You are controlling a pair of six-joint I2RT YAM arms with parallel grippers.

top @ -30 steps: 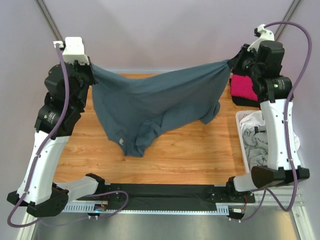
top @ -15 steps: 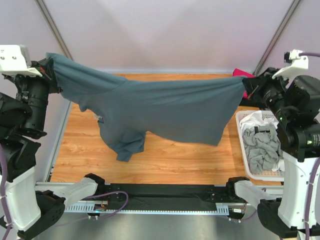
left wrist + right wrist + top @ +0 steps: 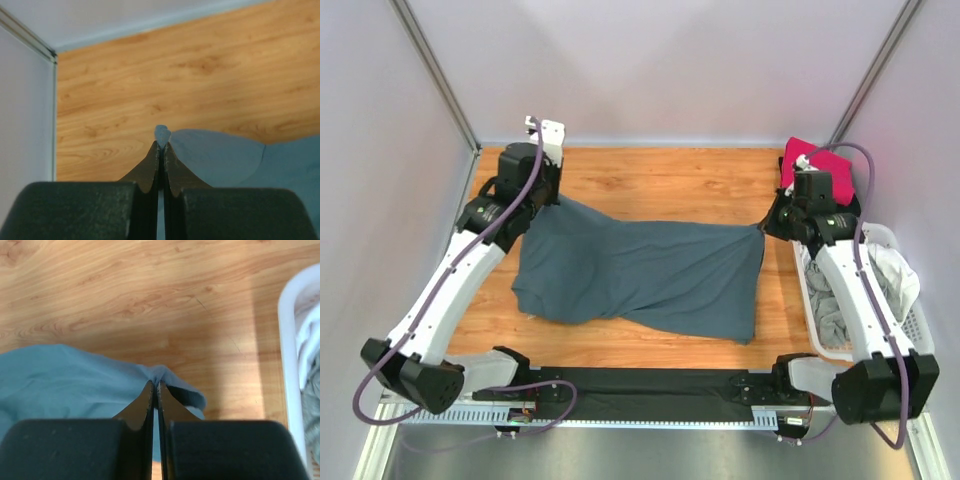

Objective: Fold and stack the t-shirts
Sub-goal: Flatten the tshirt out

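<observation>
Now: blue-grey shirt [image 3: 640,275] hangs stretched over mid-bench [image 3: 650,180]. The left fingers [image 3: 150,165] and right fingers [image 3: 142,407] each clamp shut on a far corner of it.

Handling: soft, light, limp cloth. Probably best gripped at corners or hems.

Count: one blue-grey, one pink shirt [image 3: 810,165] folded far right, one basket [image 3: 920,325] holding grey cloth [image 3: 816,305] and white cloth [image 3: 892,275], number unclear.

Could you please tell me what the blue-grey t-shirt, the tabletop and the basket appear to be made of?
The blue-grey t-shirt looks like soft, matte knit cloth: it drapes and wrinkles where it hangs. The tabletop looks like wood or a wood-look laminate, smooth with warm grain lines; which of the two is unclear. The basket seems to be white plastic, with a smooth moulded rim.
</observation>
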